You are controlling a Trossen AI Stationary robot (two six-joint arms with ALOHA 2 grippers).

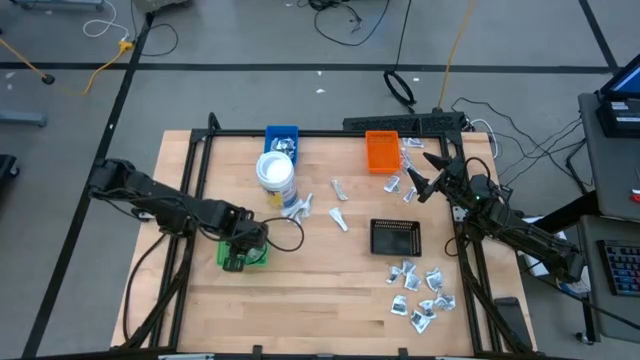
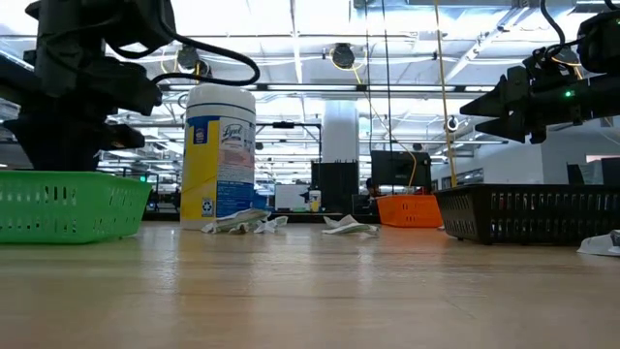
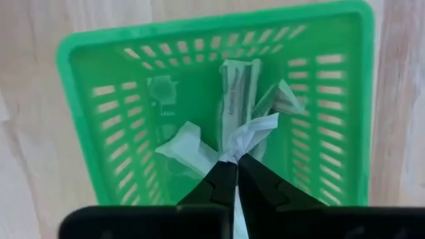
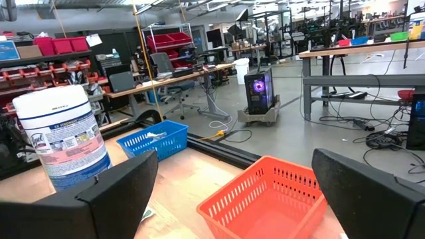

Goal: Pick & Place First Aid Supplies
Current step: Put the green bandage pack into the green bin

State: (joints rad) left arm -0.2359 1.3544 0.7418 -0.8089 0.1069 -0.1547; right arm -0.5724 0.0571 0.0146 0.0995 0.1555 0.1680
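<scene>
— Two arms are showing, so what is the left one doing?

— It is reaching over the green tray at the table's left front. The left gripper is hanging just above the tray's inside, its fingers pinched together on a crumpled white packet.

— Is anything lying in that tray?

— Yes, a folded white packet is lying on the tray floor beside the pinched one, with another white piece next to it.

— And the right arm?

— The right gripper is hovering in the air by the orange tray at the back right, fingers spread wide apart and holding nothing.

— Where are the remaining supplies sitting?

— A cluster of silvery packets is lying at the front right, near the black tray. Loose white pieces are lying mid-table, beside the white tub, and a few packets are resting just next to the orange tray. The blue tray is standing at the back edge behind the tub.
</scene>
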